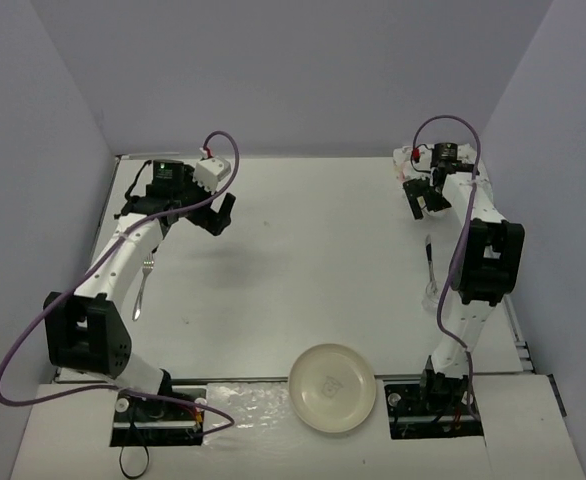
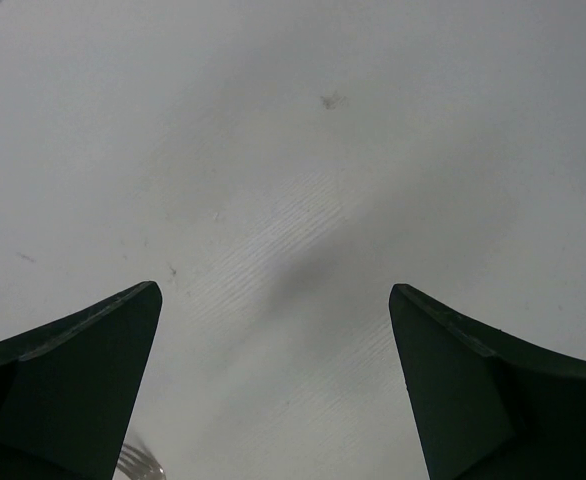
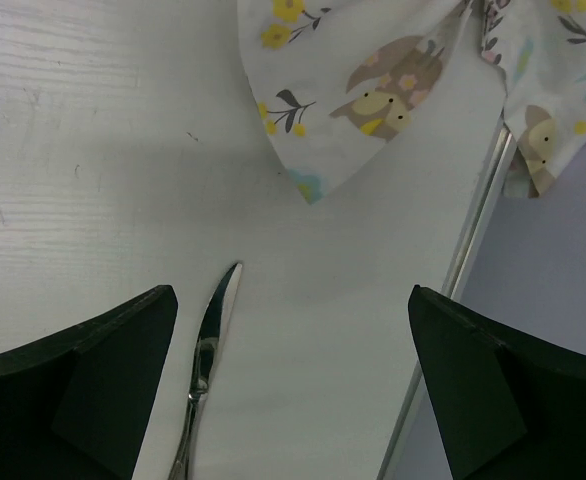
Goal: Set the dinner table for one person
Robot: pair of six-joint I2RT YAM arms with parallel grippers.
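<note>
Partly cropped at frame edges: fork (image 2: 141,464), cloth (image 3: 373,80). Splayed wide and empty above table (image 2: 323,150): left gripper (image 2: 275,290), right gripper (image 3: 293,290).

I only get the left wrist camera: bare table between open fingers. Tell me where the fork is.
Observer: The fork lies on the dinner table beside the left arm, nearer the bases than the left gripper.
Operator: Now give me the plate.
Observer: The plate sits at the near edge, between the two arm bases.
Operator: Report the placemat.
Observer: The printed cloth lies bunched in the far right corner, just ahead of the open right gripper.
</note>
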